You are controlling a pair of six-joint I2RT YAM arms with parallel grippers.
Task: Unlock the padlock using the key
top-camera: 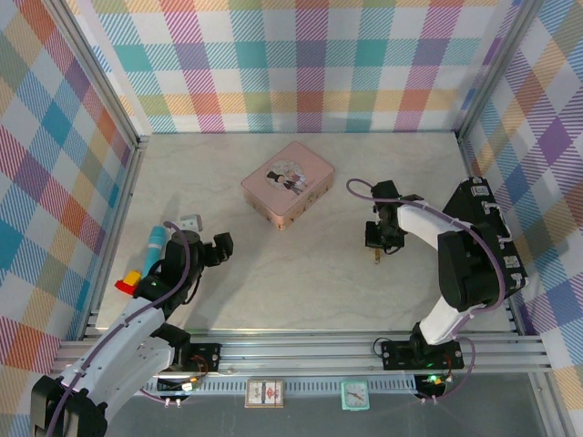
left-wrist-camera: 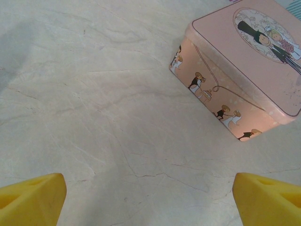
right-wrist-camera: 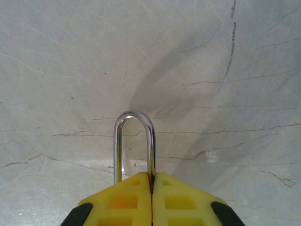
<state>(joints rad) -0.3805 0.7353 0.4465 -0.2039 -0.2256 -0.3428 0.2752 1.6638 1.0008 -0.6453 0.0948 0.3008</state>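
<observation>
My right gripper [right-wrist-camera: 152, 181] is shut on one leg of the padlock's silvery shackle [right-wrist-camera: 135, 136], which loops up past the yellow fingertips over the marble table. The lock's body is hidden behind the fingers. From above, the padlock [top-camera: 377, 258] is a small brass speck just below the right gripper [top-camera: 375, 242], right of the table's middle. My left gripper [left-wrist-camera: 149, 197] stands open over bare marble, with nothing between its yellow fingertips [left-wrist-camera: 33, 197]. It sits at the left [top-camera: 221, 248], well apart from the padlock. The key is out of view.
A pink tin box [top-camera: 288, 182] stands at the back centre, seen close at the upper right of the left wrist view [left-wrist-camera: 244, 70]. A teal cylinder [top-camera: 155, 246], a small white item [top-camera: 189, 221] and red-yellow pieces [top-camera: 127, 282] lie at the left. Plaid walls enclose the table.
</observation>
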